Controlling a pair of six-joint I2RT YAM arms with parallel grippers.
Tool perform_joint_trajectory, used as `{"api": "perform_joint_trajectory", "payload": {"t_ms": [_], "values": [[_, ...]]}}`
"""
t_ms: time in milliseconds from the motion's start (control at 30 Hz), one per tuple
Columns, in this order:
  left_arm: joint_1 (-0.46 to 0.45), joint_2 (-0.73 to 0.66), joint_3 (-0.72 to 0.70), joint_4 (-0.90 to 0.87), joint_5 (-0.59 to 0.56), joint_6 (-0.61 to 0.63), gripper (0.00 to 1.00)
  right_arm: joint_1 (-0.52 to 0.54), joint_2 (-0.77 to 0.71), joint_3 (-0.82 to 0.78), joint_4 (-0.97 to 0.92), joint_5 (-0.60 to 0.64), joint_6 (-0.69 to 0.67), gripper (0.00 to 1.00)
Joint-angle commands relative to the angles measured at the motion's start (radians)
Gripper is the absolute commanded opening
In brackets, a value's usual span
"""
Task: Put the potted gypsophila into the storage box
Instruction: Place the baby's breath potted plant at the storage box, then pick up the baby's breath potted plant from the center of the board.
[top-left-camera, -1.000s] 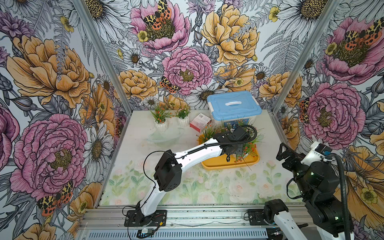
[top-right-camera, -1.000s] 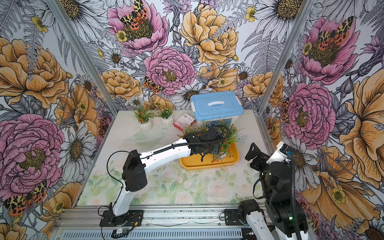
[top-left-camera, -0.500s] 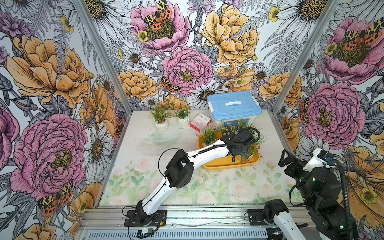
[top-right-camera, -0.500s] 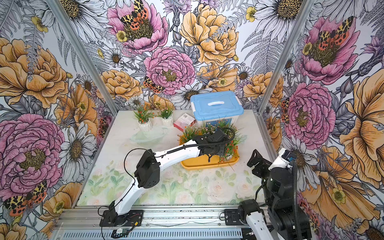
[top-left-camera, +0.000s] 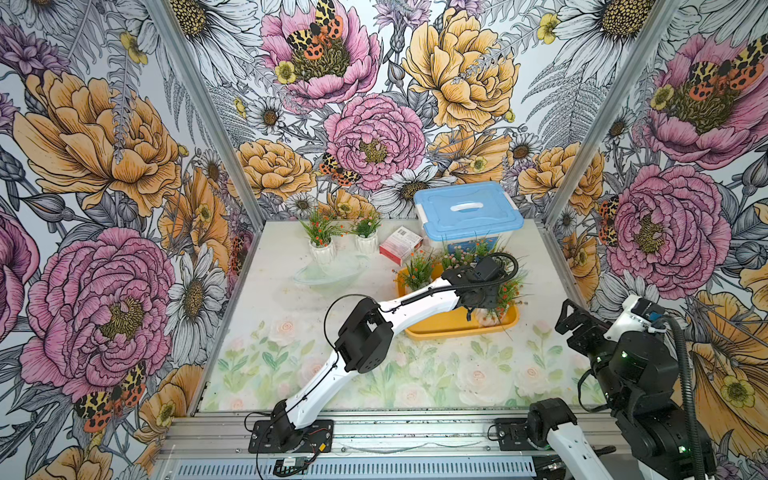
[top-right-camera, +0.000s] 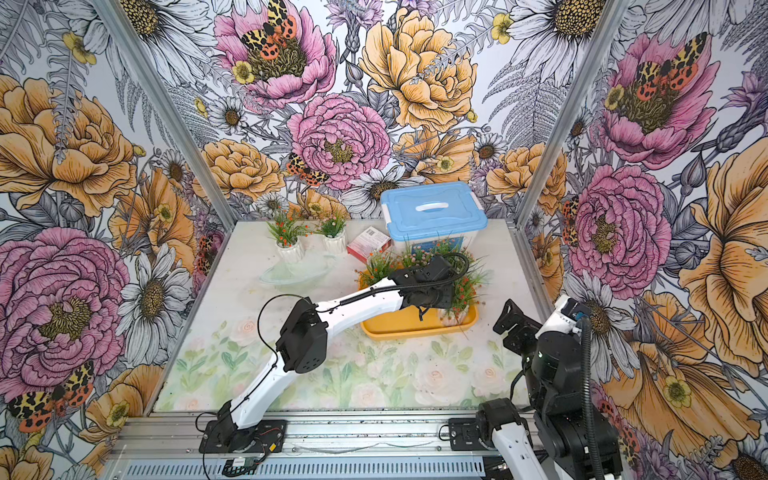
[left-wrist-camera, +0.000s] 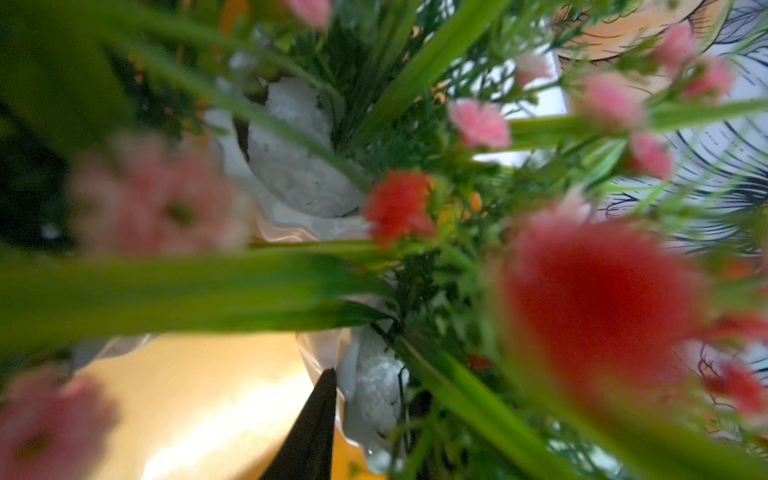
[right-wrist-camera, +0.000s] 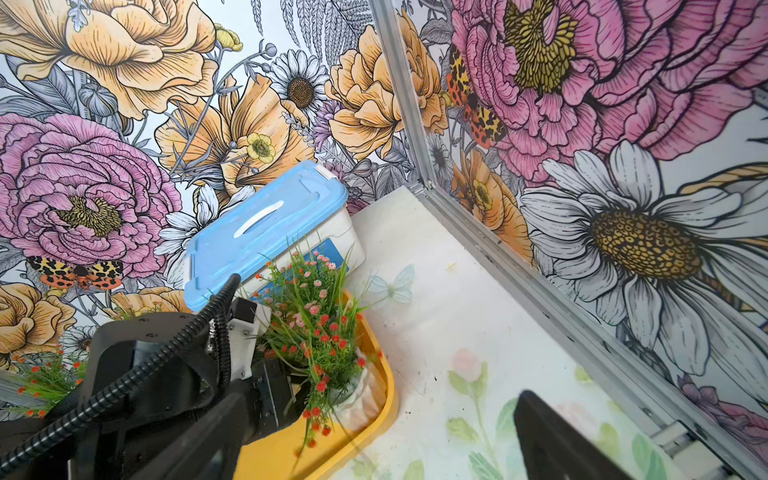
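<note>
The storage box is a yellow tray (top-left-camera: 449, 329) (top-right-camera: 405, 329) at the table's right. Several potted gypsophila stand along its far side (top-left-camera: 415, 272). My left gripper (top-left-camera: 478, 312) reaches over the tray's near right corner at a white pot with red blossoms (top-left-camera: 492, 318) (right-wrist-camera: 353, 395), which rests in the tray. In the left wrist view one dark finger (left-wrist-camera: 318, 419) lies against that pot's rim (left-wrist-camera: 374, 395); foliage hides the other finger. Two more pots (top-left-camera: 322, 249) (top-left-camera: 366, 243) stand at the back left. My right gripper (top-left-camera: 577, 320) (right-wrist-camera: 380, 399) hovers open and holds nothing, right of the tray.
A clear box with a blue lid (top-left-camera: 467, 210) stands just behind the tray. A small red and white carton (top-left-camera: 400, 245) lies beside it. A pale print on the table lies in front of the two back pots. Metal wall posts run close on the right.
My left gripper has carried the red-blossomed pot rightward over the tray to its near right corner. The right arm has shifted slightly right and lower.
</note>
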Motion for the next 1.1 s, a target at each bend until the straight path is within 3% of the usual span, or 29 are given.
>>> {"api": "perform_joint_trajectory", "payload": {"t_ms": [0, 200, 333, 500, 700, 900, 1067], "values": [[0.023, -0.095, -0.022, 0.043, 0.032, -0.018, 0.35, -0.003, 0.037, 0.028, -0.005, 0.041, -0.002, 1.00], [0.046, -0.232, -0.084, 0.045, 0.020, 0.019, 0.38, -0.003, 0.093, 0.049, 0.002, 0.126, -0.015, 0.99], [0.096, -0.362, -0.161, 0.045, -0.019, 0.042, 0.42, -0.004, 0.167, 0.057, 0.042, 0.106, -0.032, 1.00], [0.224, -0.527, -0.307, 0.045, -0.097, 0.069, 0.48, -0.003, 0.293, 0.051, 0.194, 0.017, -0.056, 1.00], [0.404, -0.664, -0.492, 0.043, -0.095, 0.027, 0.52, 0.001, 0.496, 0.096, 0.383, -0.086, -0.079, 1.00], [0.562, -0.661, -0.607, 0.043, -0.060, -0.027, 0.53, 0.043, 0.712, 0.201, 0.543, -0.181, -0.130, 0.99], [0.653, -0.541, -0.572, 0.043, -0.008, -0.020, 0.53, 0.119, 0.884, 0.294, 0.666, -0.258, -0.185, 0.99]]}}
